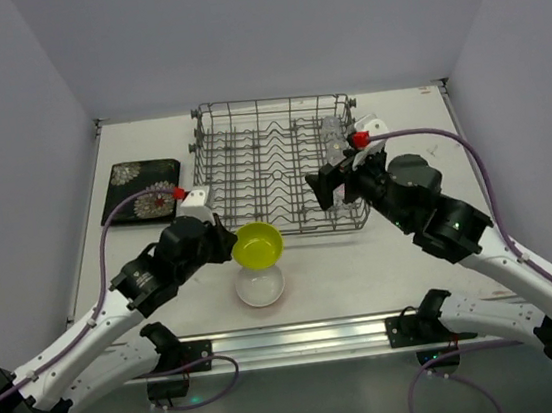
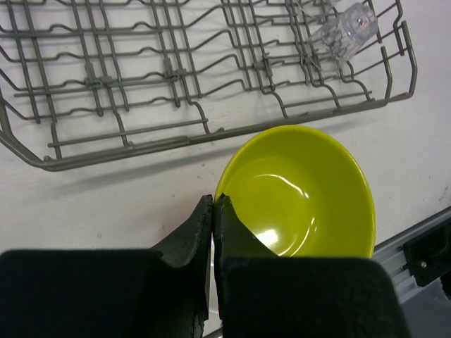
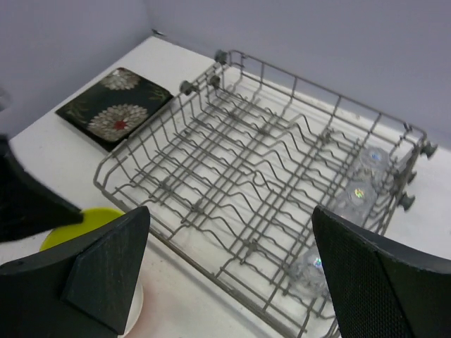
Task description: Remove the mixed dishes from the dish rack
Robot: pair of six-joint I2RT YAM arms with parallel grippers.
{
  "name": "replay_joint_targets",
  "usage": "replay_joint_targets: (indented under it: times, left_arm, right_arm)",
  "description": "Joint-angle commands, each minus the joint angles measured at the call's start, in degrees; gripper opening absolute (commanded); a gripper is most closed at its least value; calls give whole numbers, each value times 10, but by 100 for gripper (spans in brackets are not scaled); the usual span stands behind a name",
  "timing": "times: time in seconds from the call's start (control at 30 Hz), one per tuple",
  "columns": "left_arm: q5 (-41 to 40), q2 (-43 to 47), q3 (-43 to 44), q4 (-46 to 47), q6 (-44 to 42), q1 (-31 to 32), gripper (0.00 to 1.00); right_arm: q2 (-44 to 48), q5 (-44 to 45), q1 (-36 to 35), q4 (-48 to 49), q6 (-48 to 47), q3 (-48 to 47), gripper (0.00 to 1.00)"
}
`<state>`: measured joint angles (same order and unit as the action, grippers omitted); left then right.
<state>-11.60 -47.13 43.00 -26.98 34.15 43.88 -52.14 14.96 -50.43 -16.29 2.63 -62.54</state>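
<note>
Right wrist view: right end effector (image 3: 231,211) stood wide open, nothing between its fingers, aimed down across the dish rack (image 3: 239,162). 3 clear glasses sat in a row along the rack's right side, running near to far: nearest glass (image 3: 310,271) by the near right corner, middle glass (image 3: 356,193), far glass (image 3: 371,158). The nearest glass lay ahead and below, off toward the right finger rather than centred in the gap. Too blurred to tell whether the glasses stood upright or tipped. No 4th made out.

Top external view: the right arm reached in from the near right of the table (image 1: 365,276), forearm angled inward, wrist over the rack's near right corner. It was plainly the nearer arm to the glasses; the left arm was well apart from them and occupied.

Left end effector (image 2: 213,204) was closed on the left rim of the yellow-green bowl (image 2: 303,190), 1 finger inside the wall and 1 outside, bowl mouth up. That bowl was out of the rack, just beside its near edge, overlapping the far rim of the white-lined bowl (image 1: 260,286) by the table's near edge. Held above, not touching. Floral plate (image 1: 141,190) lay flat on the table left of the rack.

Judgement: taking the nearest glass would call for a shift toward the rack's right side, then a descent; the wires close around the glass could snag a finger.
</note>
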Motion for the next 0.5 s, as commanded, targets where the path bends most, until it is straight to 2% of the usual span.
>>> replay_joint_targets:
  times: [0.0,0.2,0.47]
  left_arm:
    - [-40,20,-25,47,49,33,0]
    - [-138,6,-62,58,96,116,0]
    - [-172,44,-136,68,150,123,0]
  right_arm:
    - [-37,91,27,1,94,-11,99]
    - [-59,67,31,0,106,-12,99]
    - [-52,72,33,-2,93,-9,99]
